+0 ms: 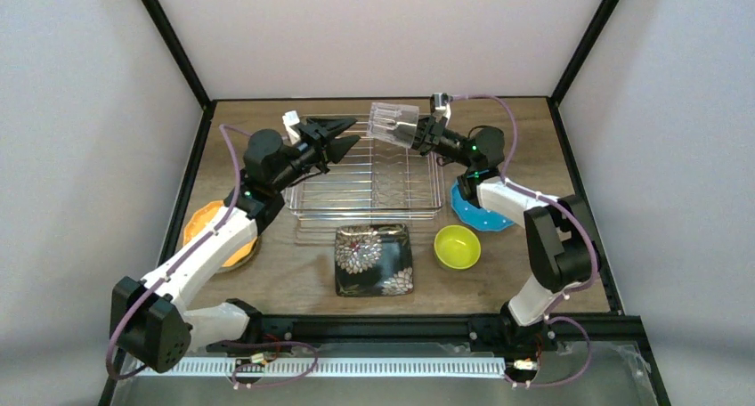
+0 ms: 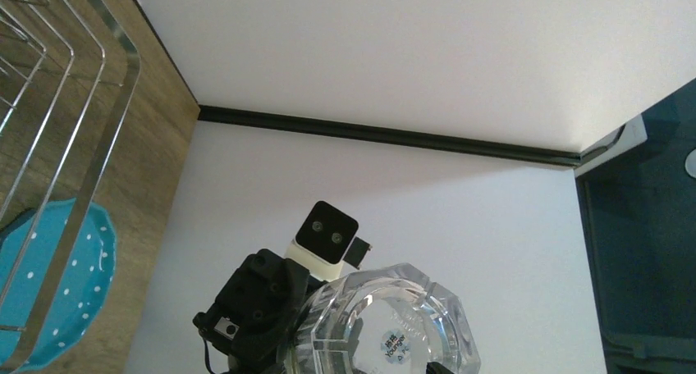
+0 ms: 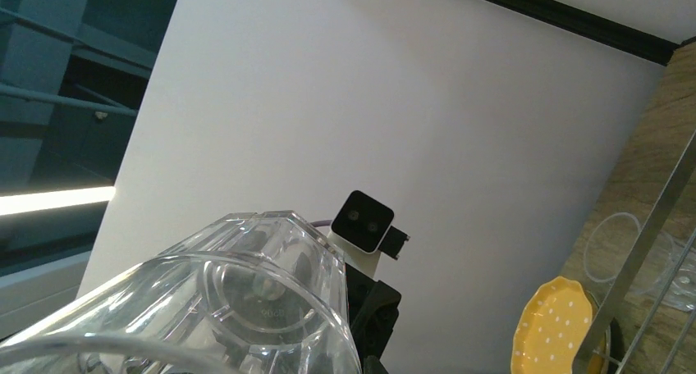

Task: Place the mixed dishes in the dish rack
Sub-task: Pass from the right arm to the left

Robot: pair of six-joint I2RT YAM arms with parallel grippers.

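Holding the clear glass cup (image 1: 393,124) tipped sideways above the dish rack's (image 1: 365,212) far edge, right hand (image 1: 418,132) clamps it; left hand (image 1: 349,132) gapes, released, opposite, probably waiting to receive it.

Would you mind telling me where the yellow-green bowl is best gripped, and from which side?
Take the yellow-green bowl by its rim from straight above, one finger inside and one outside the wall. It sits upright, mouth up, clear of the black plate, so its raised wall is probably the easiest part to pinch.
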